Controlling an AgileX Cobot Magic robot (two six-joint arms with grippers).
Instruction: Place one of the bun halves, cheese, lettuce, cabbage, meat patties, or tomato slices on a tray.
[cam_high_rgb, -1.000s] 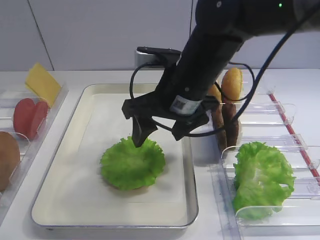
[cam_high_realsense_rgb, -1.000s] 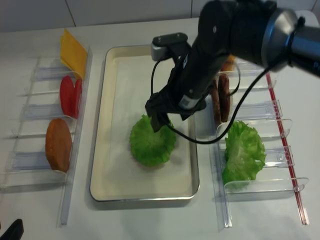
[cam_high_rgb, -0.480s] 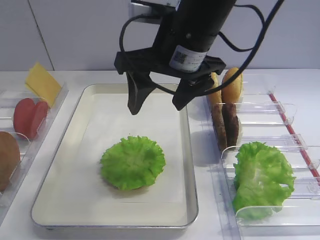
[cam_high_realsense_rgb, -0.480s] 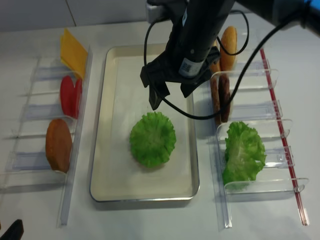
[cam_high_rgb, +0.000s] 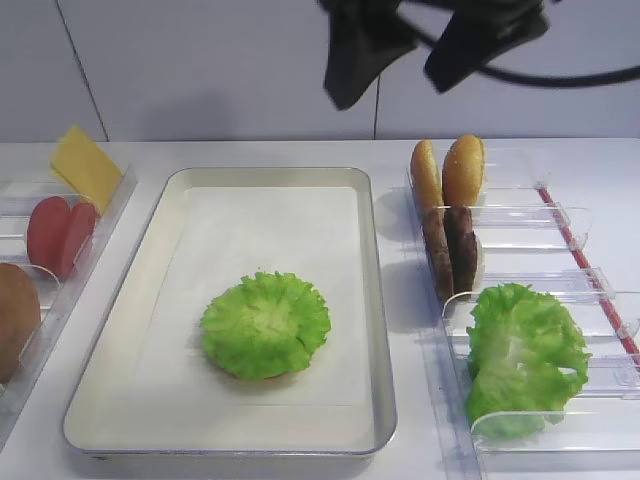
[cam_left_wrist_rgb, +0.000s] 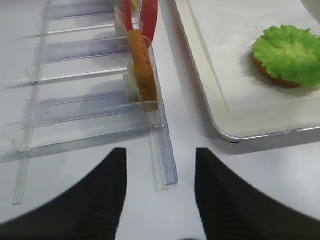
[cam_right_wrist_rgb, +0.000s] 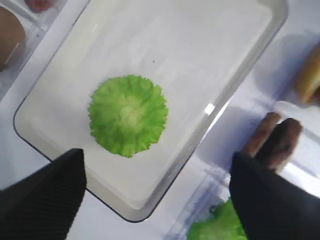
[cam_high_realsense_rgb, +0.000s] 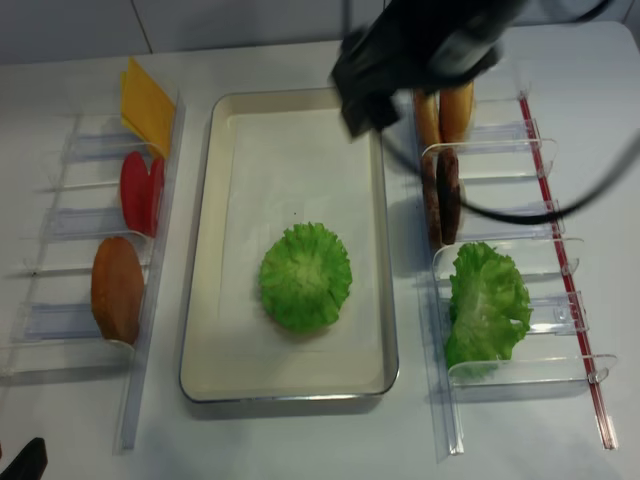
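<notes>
Hovering high over tray (cam_high_rgb: 375, 300), right pincer (cam_high_rgb: 425, 50) spread, empty

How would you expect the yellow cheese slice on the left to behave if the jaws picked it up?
The cheese looks thin and flat, so probably light and bendy. It leans propped in its clear bin, so a push would likely tip it.

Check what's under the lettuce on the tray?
A thin brown edge peeks out beneath the lettuce in the left wrist view, so something lies on the tray under it. The leaf covers the rest; cannot identify it.
</notes>
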